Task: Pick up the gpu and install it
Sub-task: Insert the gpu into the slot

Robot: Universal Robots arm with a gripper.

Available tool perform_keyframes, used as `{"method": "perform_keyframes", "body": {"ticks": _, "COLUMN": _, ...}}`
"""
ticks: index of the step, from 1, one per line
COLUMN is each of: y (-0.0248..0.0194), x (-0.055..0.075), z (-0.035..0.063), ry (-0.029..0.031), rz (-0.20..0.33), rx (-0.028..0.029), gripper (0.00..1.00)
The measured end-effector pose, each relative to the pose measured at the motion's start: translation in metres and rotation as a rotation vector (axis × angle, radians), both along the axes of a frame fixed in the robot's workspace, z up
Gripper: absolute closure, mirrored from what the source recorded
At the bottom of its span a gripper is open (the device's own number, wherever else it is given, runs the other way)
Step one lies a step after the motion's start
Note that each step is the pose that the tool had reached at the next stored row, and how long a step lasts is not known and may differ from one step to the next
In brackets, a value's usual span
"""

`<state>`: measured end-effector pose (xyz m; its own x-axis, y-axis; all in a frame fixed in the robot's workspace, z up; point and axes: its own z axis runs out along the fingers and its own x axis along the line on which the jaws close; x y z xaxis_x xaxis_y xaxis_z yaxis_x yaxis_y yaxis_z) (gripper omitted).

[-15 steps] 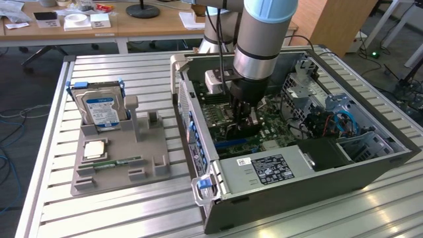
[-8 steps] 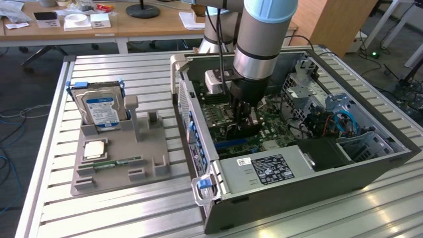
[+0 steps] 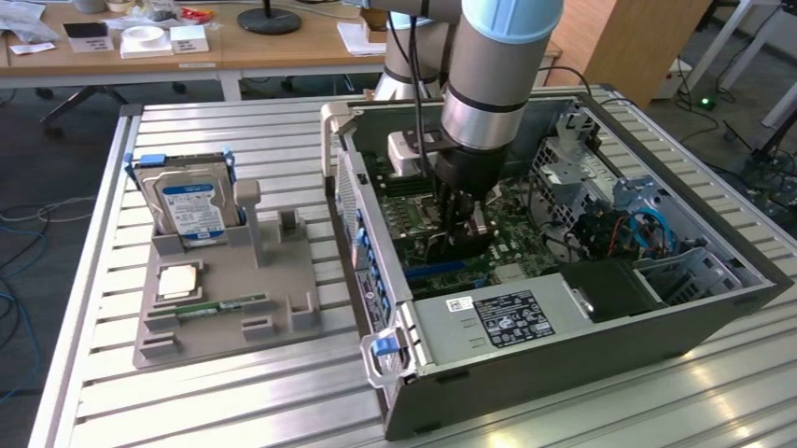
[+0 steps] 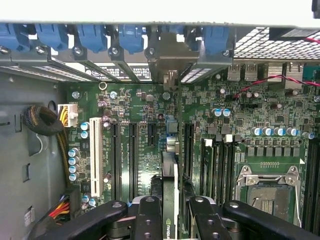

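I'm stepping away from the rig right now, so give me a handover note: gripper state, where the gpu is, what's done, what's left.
Gripper: shut on the gpu, down inside the open computer case.
Gpu: on edge above the motherboard's expansion slots, in line with them, bracket end toward the case's rear slot openings.
Done: the gpu is picked up and inside the case.
Left: these views don't show whether it is seated in a slot, and it is not released.
Also: the hard drive stands in the grey holder on the exterior view's left.
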<state>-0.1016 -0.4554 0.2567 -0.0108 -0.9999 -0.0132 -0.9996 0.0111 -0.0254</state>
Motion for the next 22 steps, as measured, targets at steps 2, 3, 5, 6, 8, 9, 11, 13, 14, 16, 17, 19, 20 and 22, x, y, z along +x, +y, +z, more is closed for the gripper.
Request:
{"method": "perform_keyframes", "body": {"ticks": 2, "y": 0.0, "x": 0.0003, "z": 0.0, "ry": -0.0001, "rz": 0.0, "rx": 0.0, "gripper": 0.74}}
{"method": "perform_keyframes", "body": {"ticks": 3, "y": 0.0, "x": 0.0003, "z": 0.0, "ry": -0.0001, "rz": 0.0, "rx": -0.0001, "gripper": 0.74}}
{"method": "perform_keyframes", "body": {"ticks": 5, "y": 0.0, "x": 0.0004, "z": 0.0, "ry": -0.0001, "rz": 0.0, "rx": 0.0, "gripper": 0.74}}
{"method": "perform_keyframes", "body": {"ticks": 6, "y": -0.0001, "x": 0.0007, "z": 0.0, "ry": 0.0, "rz": 0.001, "rx": 0.0, "gripper": 0.74}}
{"method": "perform_keyframes", "body": {"ticks": 8, "y": -0.0003, "x": 0.0015, "z": 0.0, "ry": 0.0, "rz": 0.004, "rx": -0.0001, "gripper": 0.74}}
{"method": "perform_keyframes", "body": {"ticks": 9, "y": -0.0003, "x": 0.0019, "z": 0.0, "ry": 0.0, "rz": 0.006, "rx": 0.0, "gripper": 0.74}}
{"method": "perform_keyframes", "body": {"ticks": 11, "y": -0.0006, "x": 0.0025, "z": 0.0, "ry": -0.0001, "rz": 0.009, "rx": 0.0, "gripper": 0.74}}
{"method": "perform_keyframes", "body": {"ticks": 13, "y": -0.0013, "x": 0.0025, "z": -0.0001, "ry": -0.0001, "rz": 0.01, "rx": -0.0004, "gripper": 0.74}}
{"method": "perform_keyframes", "body": {"ticks": 14, "y": -0.0017, "x": 0.0025, "z": 0.0, "ry": -0.0001, "rz": 0.01, "rx": -0.001, "gripper": 0.74}}
{"method": "perform_keyframes", "body": {"ticks": 16, "y": -0.0018, "x": 0.0026, "z": 0.0, "ry": -0.0001, "rz": 0.01, "rx": -0.0017, "gripper": 0.74}}
{"method": "perform_keyframes", "body": {"ticks": 17, "y": -0.0018, "x": 0.0026, "z": 0.0, "ry": 0.0, "rz": 0.01, "rx": -0.0017, "gripper": 0.74}}
{"method": "perform_keyframes", "body": {"ticks": 19, "y": -0.0019, "x": 0.0026, "z": 0.0, "ry": -0.0001, "rz": 0.01, "rx": -0.0017, "gripper": 0.74}}
{"method": "perform_keyframes", "body": {"ticks": 20, "y": -0.0019, "x": 0.0026, "z": 0.0, "ry": -0.0001, "rz": 0.01, "rx": -0.0016, "gripper": 0.74}}
{"method": "perform_keyframes", "body": {"ticks": 22, "y": -0.0019, "x": 0.003, "z": 0.0, "ry": -0.0001, "rz": 0.01, "rx": -0.0017, "gripper": 0.74}}
